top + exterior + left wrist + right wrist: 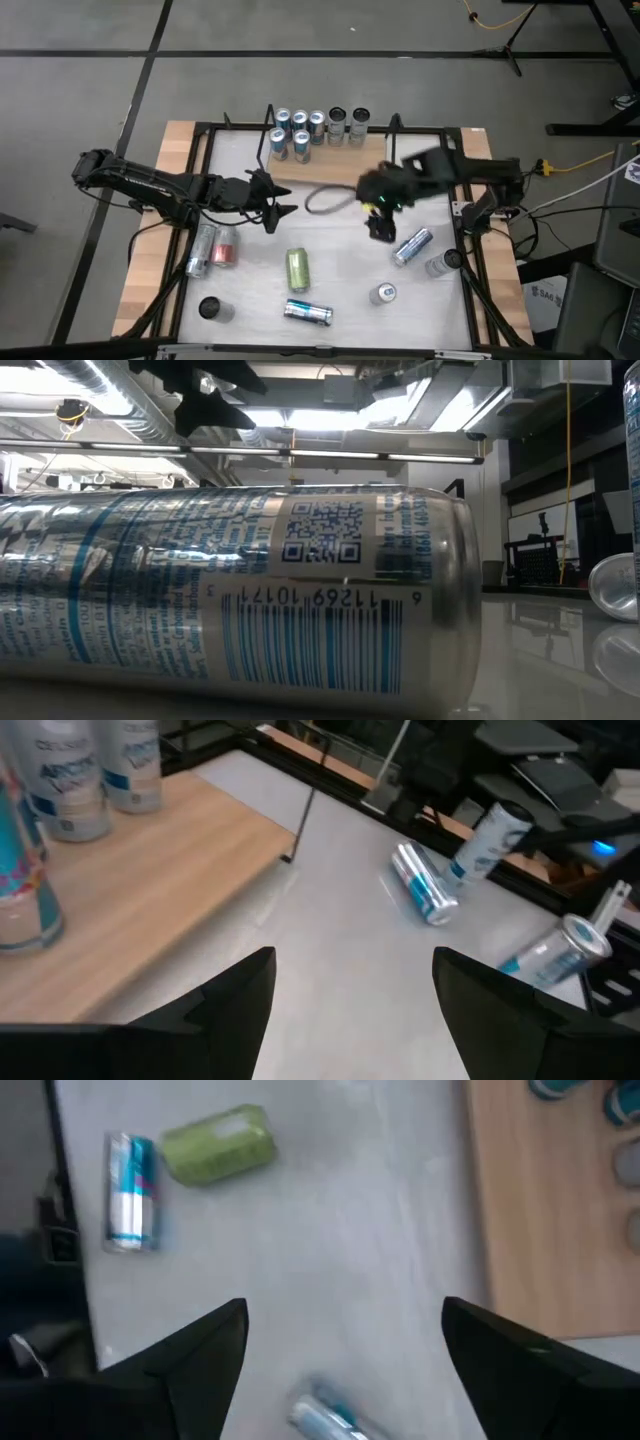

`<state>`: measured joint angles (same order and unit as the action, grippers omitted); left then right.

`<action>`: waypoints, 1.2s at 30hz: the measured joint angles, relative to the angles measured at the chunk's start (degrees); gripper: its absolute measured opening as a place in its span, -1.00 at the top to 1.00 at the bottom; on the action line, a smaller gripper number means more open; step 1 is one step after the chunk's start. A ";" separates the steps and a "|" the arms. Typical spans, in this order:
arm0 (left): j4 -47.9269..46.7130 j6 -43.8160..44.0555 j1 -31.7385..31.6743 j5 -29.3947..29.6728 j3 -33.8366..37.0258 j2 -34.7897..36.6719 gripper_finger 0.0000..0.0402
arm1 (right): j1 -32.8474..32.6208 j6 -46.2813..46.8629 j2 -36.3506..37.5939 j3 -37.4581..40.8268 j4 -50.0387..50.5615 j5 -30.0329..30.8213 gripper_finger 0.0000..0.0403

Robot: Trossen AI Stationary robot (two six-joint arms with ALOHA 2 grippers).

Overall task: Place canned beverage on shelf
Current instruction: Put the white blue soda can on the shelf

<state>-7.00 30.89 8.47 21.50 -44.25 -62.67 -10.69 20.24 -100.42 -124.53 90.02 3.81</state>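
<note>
The shelf (345, 168), a light wooden board with thin black wire ends, stands at the table's far middle. Several cans (315, 128) stand upright on it; they also show in the left wrist view (125, 765). More cans lie or stand on the white table: a green one (297, 268), a blue-silver one (307, 312) and one near the right side (412, 246). My left gripper (282, 200) hovers open, left of centre, and points rightward past the front of the shelf's board (150, 880). My right gripper (380, 218) hangs open above the table's middle, over bare tabletop (345, 1280). Neither holds anything.
A silver can and a reddish-silver one (212, 248) lie at the left, and a dark-topped can (212, 308) stands near the front left. Two more cans (383, 293) (440, 262) sit at the right. One lying can (230, 600) fills the low view. A dark cable loop (320, 200) hangs from my right arm.
</note>
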 joint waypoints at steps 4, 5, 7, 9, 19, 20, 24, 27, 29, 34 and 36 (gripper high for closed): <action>0.00 0.04 1.36 -0.02 0.00 0.00 -0.31 | -6.59 12.47 2.55 0.99 -0.10 4.23 -0.59; 0.00 0.00 1.66 -0.02 0.00 0.00 -0.31 | -8.27 15.82 3.39 1.80 -0.12 4.96 -0.59; 0.00 -0.02 2.23 0.00 0.00 0.00 -0.31 | -11.64 22.56 5.30 4.27 -0.07 6.43 -0.59; 0.00 -0.02 2.62 -0.02 0.00 0.00 -0.31 | -14.90 29.25 7.36 7.53 -0.08 8.69 -0.59; -0.02 -0.04 3.01 -0.13 0.00 0.00 -0.31 | -25.11 60.77 17.12 27.26 0.00 8.36 -0.59; -0.02 -0.04 3.01 -0.16 0.00 0.00 -0.31 | -26.02 63.35 17.84 28.95 0.04 7.60 -0.59; -0.02 -0.07 2.98 -0.02 0.00 0.00 -0.31 | -29.64 70.67 20.39 34.72 0.06 3.81 -0.59; -0.02 -0.07 2.95 0.05 0.00 0.00 -0.31 | -32.23 75.31 21.44 37.53 0.04 1.75 -0.59; -0.02 0.00 2.97 0.11 0.00 0.00 -0.31 | -33.70 77.90 21.68 38.61 0.03 1.17 -0.59; -0.02 -0.02 2.97 0.90 0.00 0.00 -0.31 | -36.64 81.82 21.87 39.04 0.01 1.12 -0.59; 0.00 -0.02 2.97 1.67 0.00 0.00 -0.31 | -37.80 83.11 21.90 39.04 0.00 1.12 -0.59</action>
<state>-7.01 30.87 11.44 23.16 -44.25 -62.67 -48.49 103.35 -78.52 -85.49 90.02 4.93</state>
